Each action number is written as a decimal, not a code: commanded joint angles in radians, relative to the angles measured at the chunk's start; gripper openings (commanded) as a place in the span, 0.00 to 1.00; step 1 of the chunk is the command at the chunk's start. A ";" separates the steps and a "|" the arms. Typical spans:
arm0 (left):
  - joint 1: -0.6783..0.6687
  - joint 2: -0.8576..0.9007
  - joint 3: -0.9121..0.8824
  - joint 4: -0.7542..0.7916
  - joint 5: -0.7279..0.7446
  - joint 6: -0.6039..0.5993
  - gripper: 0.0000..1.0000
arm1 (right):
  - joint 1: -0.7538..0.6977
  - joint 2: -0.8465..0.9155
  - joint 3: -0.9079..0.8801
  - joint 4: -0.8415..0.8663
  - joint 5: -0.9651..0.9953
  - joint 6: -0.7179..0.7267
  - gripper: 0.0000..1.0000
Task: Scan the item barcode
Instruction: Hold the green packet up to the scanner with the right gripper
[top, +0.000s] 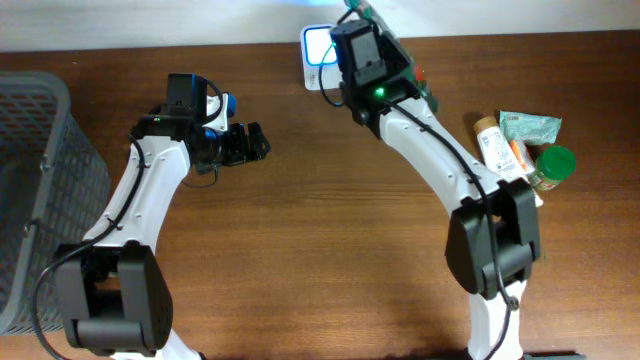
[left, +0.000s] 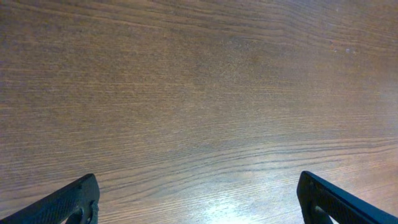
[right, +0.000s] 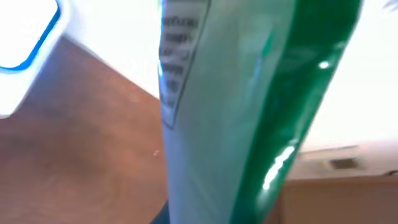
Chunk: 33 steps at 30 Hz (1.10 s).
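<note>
Right gripper (top: 362, 22) jaws clamped on green packet (right: 249, 112), printed label strip toward the wrist cam. Packet is held above the table's far edge, just beside the white, blue-rimmed scanner (top: 318, 45). Left gripper (top: 246, 143) jaws wide, nothing between them, over bare wood table (left: 199, 74). Mesh basket (top: 40, 150) far left. Green-lid jar (top: 553, 163) and pouch (top: 530, 125) on the right.

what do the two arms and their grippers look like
Both are white curved links with black joints and bases, with thin black cables along the left arm and right arm. The left gripper is black. A green light glows near the right wrist.
</note>
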<state>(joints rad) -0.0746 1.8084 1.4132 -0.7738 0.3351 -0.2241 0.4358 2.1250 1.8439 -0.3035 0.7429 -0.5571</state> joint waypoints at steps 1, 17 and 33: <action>0.002 -0.003 0.005 0.002 -0.003 0.010 0.99 | 0.019 0.068 0.012 0.154 0.127 -0.254 0.04; 0.010 -0.002 0.005 -0.033 -0.022 0.010 0.99 | 0.047 0.360 0.012 0.683 0.247 -0.724 0.05; 0.011 -0.002 0.005 -0.033 -0.044 0.010 0.99 | 0.031 0.383 0.012 0.828 0.311 -0.901 0.04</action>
<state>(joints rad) -0.0704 1.8084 1.4132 -0.8047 0.3061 -0.2241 0.4690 2.5034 1.8439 0.4744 1.0058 -1.3571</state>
